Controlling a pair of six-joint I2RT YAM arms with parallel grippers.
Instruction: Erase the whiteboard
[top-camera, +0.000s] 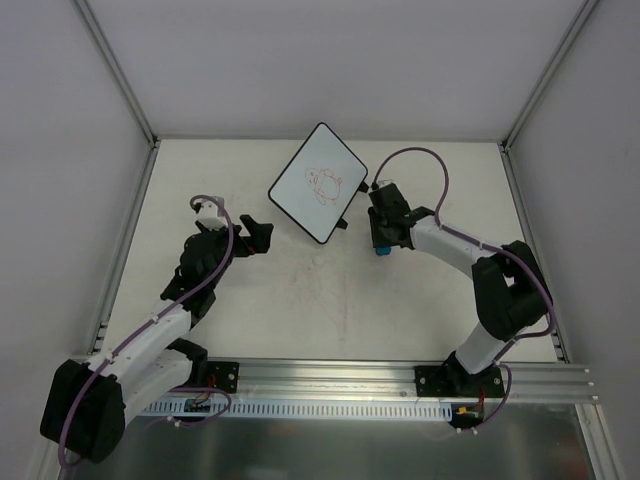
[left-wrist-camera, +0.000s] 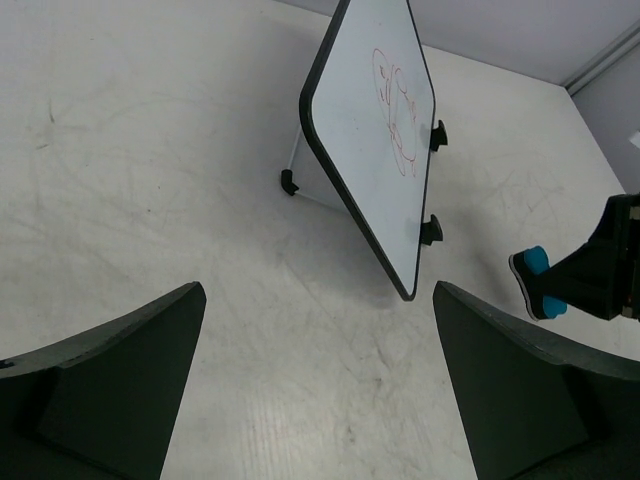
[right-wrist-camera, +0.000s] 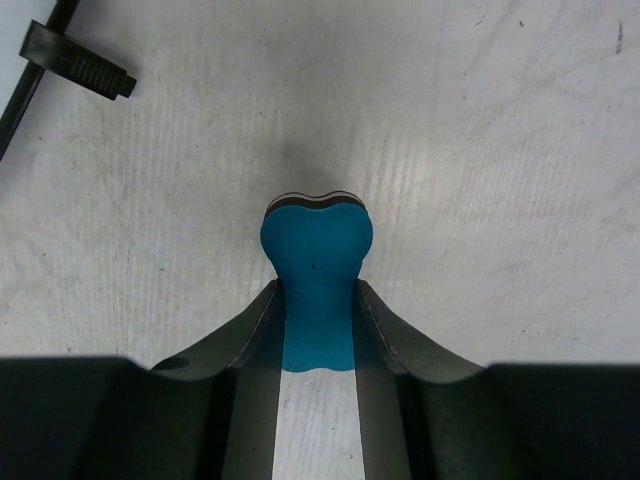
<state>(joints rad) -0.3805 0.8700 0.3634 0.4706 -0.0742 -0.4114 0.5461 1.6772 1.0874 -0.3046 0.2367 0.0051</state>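
Observation:
The whiteboard (top-camera: 318, 182) lies tilted like a diamond at the back middle of the table, a reddish doodle (top-camera: 325, 184) on its face. The left wrist view shows this whiteboard (left-wrist-camera: 375, 140) propped on small black feet. A blue eraser (right-wrist-camera: 317, 270) is squeezed between the fingers of my right gripper (right-wrist-camera: 318, 300), which is shut on it just right of the board's near corner. From above, the eraser (top-camera: 382, 250) peeks out under the right gripper (top-camera: 384, 232). My left gripper (top-camera: 255, 234) stands open, left of the board, nothing between its fingers (left-wrist-camera: 120, 370).
The white table (top-camera: 330, 300) carries faint scuff marks. Metal frame posts (top-camera: 120, 70) and white walls enclose the back and sides. An aluminium rail (top-camera: 400, 380) runs along the near edge by the arm bases.

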